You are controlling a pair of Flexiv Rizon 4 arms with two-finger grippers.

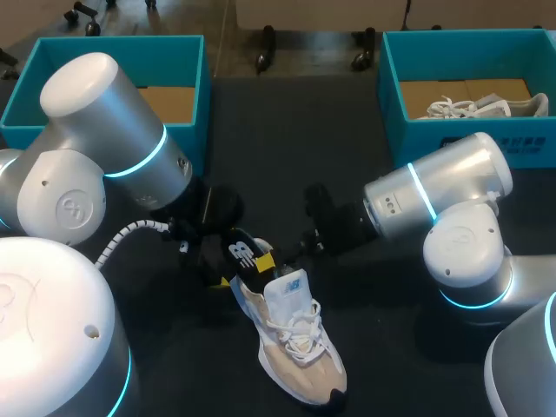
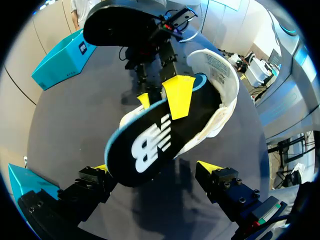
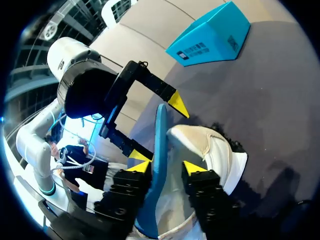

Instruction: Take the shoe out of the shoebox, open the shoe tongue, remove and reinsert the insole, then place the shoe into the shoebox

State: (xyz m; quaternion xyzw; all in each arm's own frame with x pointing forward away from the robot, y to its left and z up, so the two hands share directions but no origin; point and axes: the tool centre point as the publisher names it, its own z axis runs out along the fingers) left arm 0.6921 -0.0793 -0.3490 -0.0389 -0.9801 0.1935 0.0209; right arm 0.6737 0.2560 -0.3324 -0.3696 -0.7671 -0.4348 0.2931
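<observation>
The shoe (image 1: 300, 356) is lying on the tabletop (image 1: 287, 130), its insole (image 2: 150, 145) projecting from the collar. The right hand (image 3: 165, 165) is letting go of the insole's edge. The left hand (image 2: 155, 170) is standing wide, holding nothing. The insole probably bends easily, so grip it near the heel.

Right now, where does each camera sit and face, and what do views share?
Head view: fixed above, behind, looking down on the table; left arm and right arm show.
Left wrist view: on the left wrist, facing the insole; left pincer open.
Right wrist view: on the right wrist; right pincer partly open at the insole.
All share the shoe.
</observation>
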